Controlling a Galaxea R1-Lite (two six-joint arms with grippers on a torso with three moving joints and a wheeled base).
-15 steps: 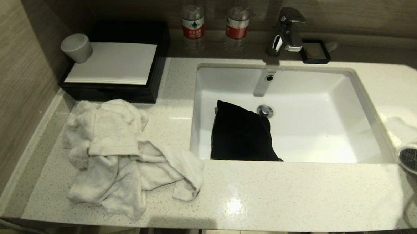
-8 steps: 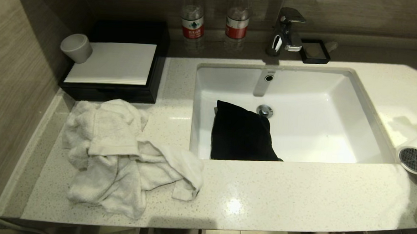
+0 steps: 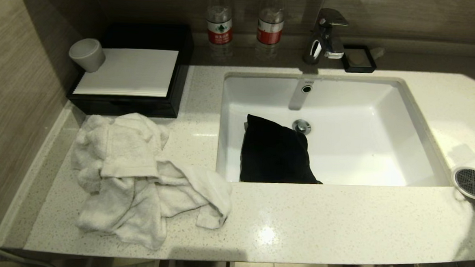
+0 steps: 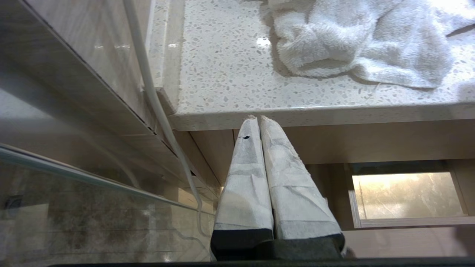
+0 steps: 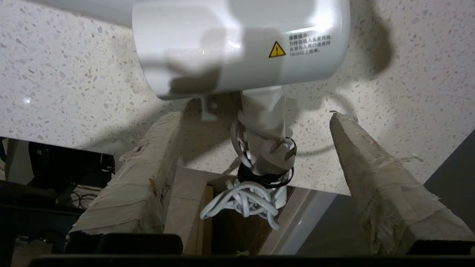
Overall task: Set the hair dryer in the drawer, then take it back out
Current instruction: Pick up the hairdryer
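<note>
The white hair dryer lies on the speckled countertop at the far right, its round grey grille facing the front. In the right wrist view its body rests on the stone. Its handle and bundled cord stick out past the counter's edge. My right gripper is open, with a taped finger on each side of the handle and apart from it. My left gripper is shut and empty, parked under the counter's front edge at the left. The beige drawer with its boxed cutout shows below the counter.
A white sink with a black cloth fills the middle. Crumpled white towels lie at the left front. Behind them stand a black tray and a grey cup. Two bottles and a faucet line the back.
The hair dryer has stayed where it was at the counter's right edge. The shadow on the counter's front right corner has drawn away.
</note>
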